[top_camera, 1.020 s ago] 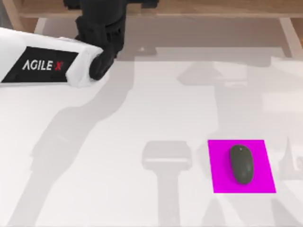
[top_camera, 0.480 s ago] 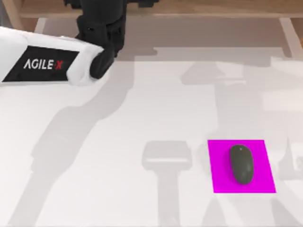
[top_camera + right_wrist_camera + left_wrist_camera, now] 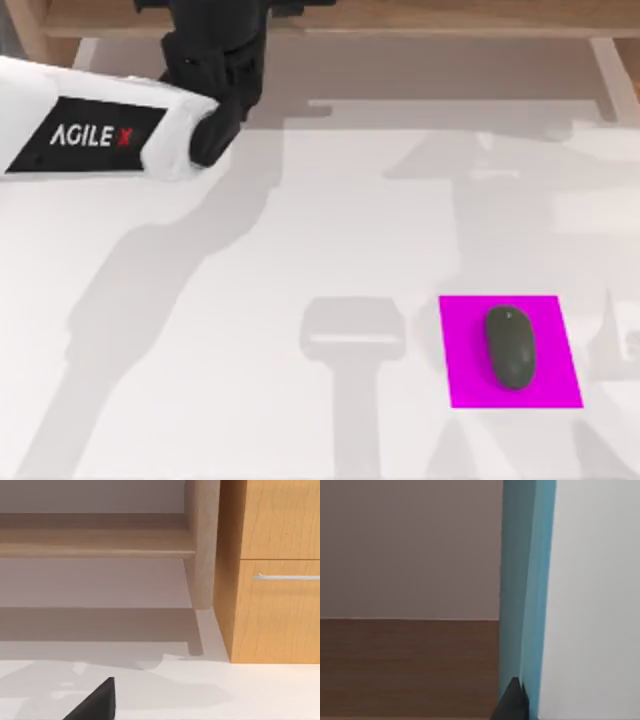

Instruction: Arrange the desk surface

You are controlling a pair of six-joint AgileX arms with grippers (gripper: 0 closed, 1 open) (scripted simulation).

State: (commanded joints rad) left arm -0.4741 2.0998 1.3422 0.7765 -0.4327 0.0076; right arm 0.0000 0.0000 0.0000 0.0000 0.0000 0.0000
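Note:
The desk surface [image 3: 250, 300] is a broad white tabletop. My left arm [image 3: 100, 135] reaches across its far left, and its black wrist [image 3: 215, 60] reaches in over the wooden shelf [image 3: 420, 15] at the back. In the left wrist view an upright teal slab [image 3: 525, 580] stands close in front, beside a brown wooden board [image 3: 405, 665]. A dark part of my left gripper [image 3: 510, 706] lies against the slab's lower end. A dark tip of my right gripper [image 3: 97, 701] hangs over the desk surface [image 3: 250, 700], facing the shelf [image 3: 100, 542].
A dark computer mouse [image 3: 511, 346] lies on a magenta pad [image 3: 555, 385] at the front right. A wooden cabinet [image 3: 275, 620] with a metal drawer handle [image 3: 285, 576] stands beside the shelf post [image 3: 202, 545]. Arm shadows cross the tabletop.
My left arm has shifted very slightly to the right at the shelf, and the shadows at the back right have moved a little. The mouse and pad lie as before.

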